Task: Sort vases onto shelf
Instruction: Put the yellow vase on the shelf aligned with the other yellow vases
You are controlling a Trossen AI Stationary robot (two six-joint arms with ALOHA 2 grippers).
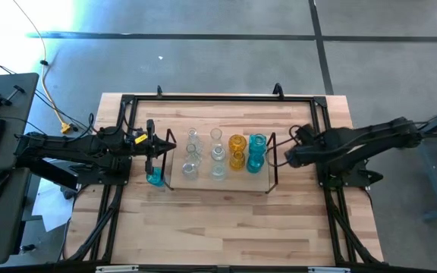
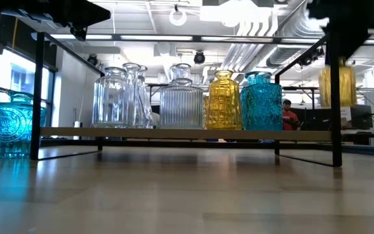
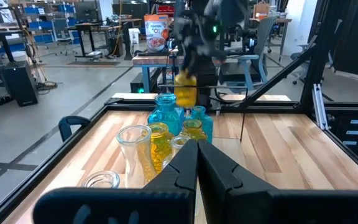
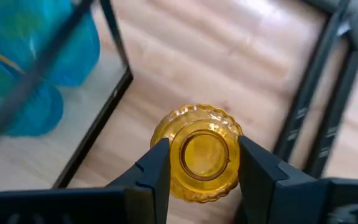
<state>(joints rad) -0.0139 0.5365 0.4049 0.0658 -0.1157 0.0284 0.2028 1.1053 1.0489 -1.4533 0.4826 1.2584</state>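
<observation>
The shelf (image 1: 226,184) is a flat board with black wire end frames in the table's middle. On it stand several clear vases (image 1: 192,155), two amber ones (image 1: 237,150) and two turquoise ones (image 1: 256,152). One turquoise vase (image 1: 155,178) stands on its base on the table just off the shelf's left end, also seen in the low view (image 2: 10,127). My left gripper (image 1: 158,152) hovers shut above that spot. My right gripper (image 1: 288,157) is off the shelf's right end, shut on an amber vase (image 2: 348,84). My right gripper (image 4: 204,155) pinches the amber vase at its neck (image 4: 178,155), just below the round mouth, one finger (image 4: 157,171) on each side. The fingers come from above, pointing down. The vase hangs upright below them, lifted clear of the table beside the shelf's right end frame.
A large black frame (image 1: 127,102) rims the wooden table (image 1: 226,227), with struts running along both sides. Bare wood lies between the shelf and the table's near edge. Beyond the table is a workshop room; a person in red (image 2: 289,114) shows far off.
</observation>
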